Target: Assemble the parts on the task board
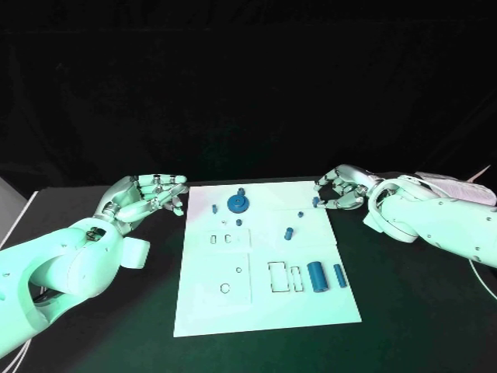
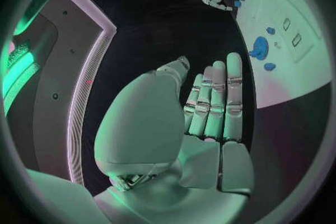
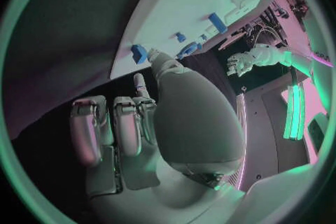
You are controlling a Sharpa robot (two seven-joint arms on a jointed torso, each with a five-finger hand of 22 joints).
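Head view is showing the white task board [image 1: 260, 311] lying at the table's centre with no readable writing on it; a round blue part [image 1: 238, 204] is sitting toward its 12 o'clock end, and two blue cylinders [image 1: 316, 277] are lying toward 4 o'clock. The left hand [image 1: 147, 196] is hovering just off the board's 10 o'clock corner, fingers partly curled and close together, holding nothing. The right hand [image 1: 340, 189] is hanging at the 1 o'clock corner, fingers curling inward; whether it is pinching anything I cannot tell.

The black table [image 1: 114, 326] carries the white task board [image 1: 260, 307].
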